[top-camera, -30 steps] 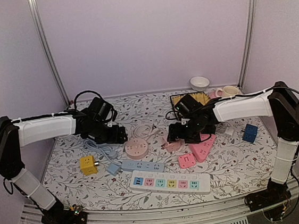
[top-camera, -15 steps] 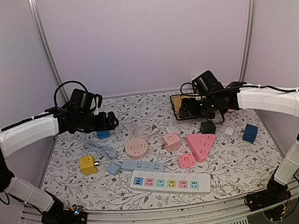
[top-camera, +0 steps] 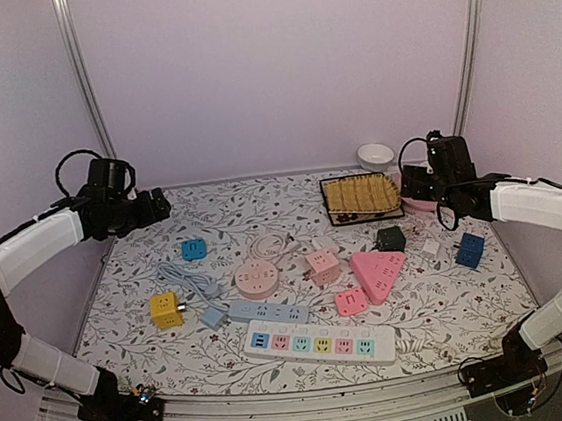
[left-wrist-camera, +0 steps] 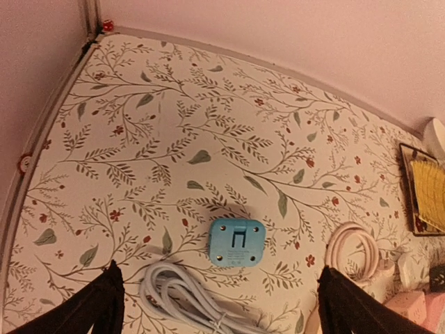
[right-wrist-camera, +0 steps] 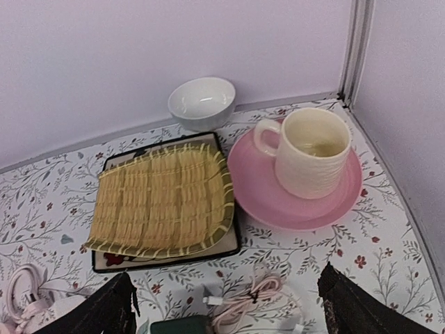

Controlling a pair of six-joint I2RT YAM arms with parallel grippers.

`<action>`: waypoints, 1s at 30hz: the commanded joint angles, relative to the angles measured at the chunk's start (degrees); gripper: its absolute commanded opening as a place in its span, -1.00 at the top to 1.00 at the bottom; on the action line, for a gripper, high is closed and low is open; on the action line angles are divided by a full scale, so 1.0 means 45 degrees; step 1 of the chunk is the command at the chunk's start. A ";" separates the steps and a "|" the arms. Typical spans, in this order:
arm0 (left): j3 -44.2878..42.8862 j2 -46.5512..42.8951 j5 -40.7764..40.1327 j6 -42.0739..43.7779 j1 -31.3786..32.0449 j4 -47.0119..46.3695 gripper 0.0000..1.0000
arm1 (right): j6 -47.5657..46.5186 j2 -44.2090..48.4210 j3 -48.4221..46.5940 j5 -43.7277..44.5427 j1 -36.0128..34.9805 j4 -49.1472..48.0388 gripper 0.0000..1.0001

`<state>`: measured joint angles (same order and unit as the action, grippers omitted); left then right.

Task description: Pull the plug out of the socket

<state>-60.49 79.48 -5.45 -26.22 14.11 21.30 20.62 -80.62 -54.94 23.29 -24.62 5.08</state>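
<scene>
Left gripper [top-camera: 153, 206] gaped wide, empty; blue plug [left-wrist-camera: 237, 242] lay loose ahead of it, white cable [left-wrist-camera: 184, 292] beside. Right gripper [top-camera: 416, 180], also wide, empty, hovered near a cup [right-wrist-camera: 309, 152] and woven tray [right-wrist-camera: 163, 198].

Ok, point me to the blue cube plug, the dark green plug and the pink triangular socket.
blue cube plug [left-wrist-camera: 237, 243]: left wrist view, middle of its pin face.
dark green plug [top-camera: 391, 238]: top external view, middle of its top.
pink triangular socket [top-camera: 378, 271]: top external view, middle of its top face.

White surface [left-wrist-camera: 208, 132] patterned with green leaves and red flowers. Light blue plug [left-wrist-camera: 237, 242]. Cream mug [right-wrist-camera: 311, 152] on pink saucer [right-wrist-camera: 254, 184]. Yellow woven mat [right-wrist-camera: 163, 198], white bowl [right-wrist-camera: 202, 101].
</scene>
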 commanded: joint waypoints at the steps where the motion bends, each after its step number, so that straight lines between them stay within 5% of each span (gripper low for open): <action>1: 0.0072 -0.0646 -0.0394 -0.0122 -0.1417 -0.0011 -0.94 | -0.1591 0.1367 0.2501 0.1453 0.1529 -0.4834 -0.85; 13: 0.3298 -0.2178 -0.0673 0.2084 -0.3204 -0.4418 -0.94 | -0.3383 0.1036 0.7732 0.1205 0.4362 -1.2309 -0.82; 21: 0.6911 -0.3618 -0.1492 0.3396 -0.3301 -0.9600 -0.94 | -0.4414 -0.0835 0.9565 -0.1734 0.4593 -1.7775 -0.80; 30: 0.8303 -0.2688 -0.2044 0.4757 -0.3429 -1.2320 -0.94 | -0.5222 -0.1525 0.9406 -0.4678 0.5141 -1.7969 -0.95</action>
<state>-25.06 65.08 -12.99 -8.73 -0.62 -24.64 -1.02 -84.64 -12.38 10.72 -3.14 -69.78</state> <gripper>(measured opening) 0.970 0.941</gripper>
